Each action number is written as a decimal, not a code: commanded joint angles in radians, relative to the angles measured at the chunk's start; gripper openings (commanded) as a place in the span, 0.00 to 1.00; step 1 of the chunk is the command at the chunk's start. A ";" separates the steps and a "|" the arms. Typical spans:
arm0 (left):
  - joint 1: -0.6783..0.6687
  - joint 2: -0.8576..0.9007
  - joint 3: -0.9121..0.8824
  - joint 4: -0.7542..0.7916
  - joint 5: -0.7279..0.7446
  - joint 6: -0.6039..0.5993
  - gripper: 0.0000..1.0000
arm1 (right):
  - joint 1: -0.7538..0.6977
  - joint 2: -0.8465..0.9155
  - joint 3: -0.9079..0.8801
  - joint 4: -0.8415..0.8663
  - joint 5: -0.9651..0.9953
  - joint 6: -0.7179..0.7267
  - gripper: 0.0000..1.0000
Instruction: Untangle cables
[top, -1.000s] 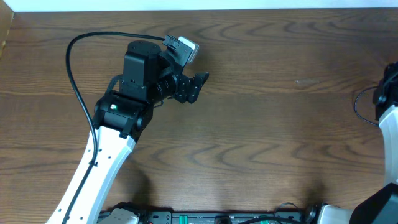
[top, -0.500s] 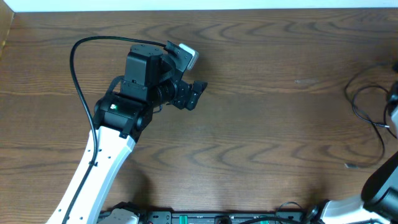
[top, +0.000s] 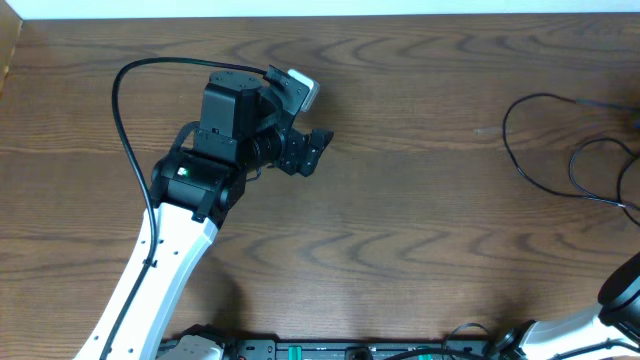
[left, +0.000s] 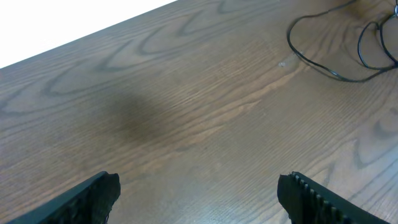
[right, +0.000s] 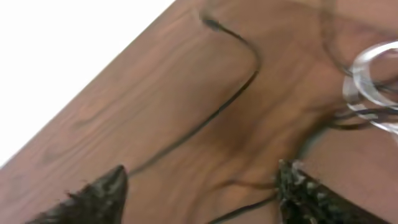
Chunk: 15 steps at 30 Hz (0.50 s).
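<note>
Across the dark wood tabletop (top: 420, 260) we find the cables (top: 571, 165) looped at the far right edge, just ahead of our open, empty right gripper (right: 199, 186), well apart from the equally open, empty left gripper (top: 312, 150).

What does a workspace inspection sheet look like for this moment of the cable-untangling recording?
Surface: dark brown wood-grain table, faint pale mark near the cords.
Job's things: thin black cord looped at the right edge; pale coiled cord in the blurred right wrist view.
Clutter: nothing seen.
Grippers: left gripper open over bare wood, empty; right gripper open over the cords.
Cables: thick black arm cable arcs beside the left arm.
Surroundings: white strip beyond the far edge.
</note>
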 joint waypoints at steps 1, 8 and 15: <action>0.003 0.003 0.010 0.004 -0.010 0.006 0.86 | 0.054 -0.078 0.006 -0.006 -0.133 0.003 0.77; 0.003 0.003 0.010 0.004 -0.010 0.006 0.86 | 0.235 -0.099 0.006 -0.256 -0.073 -0.049 0.80; 0.003 0.003 0.010 0.003 -0.010 0.006 0.86 | 0.419 -0.035 0.003 -0.503 0.114 -0.130 0.86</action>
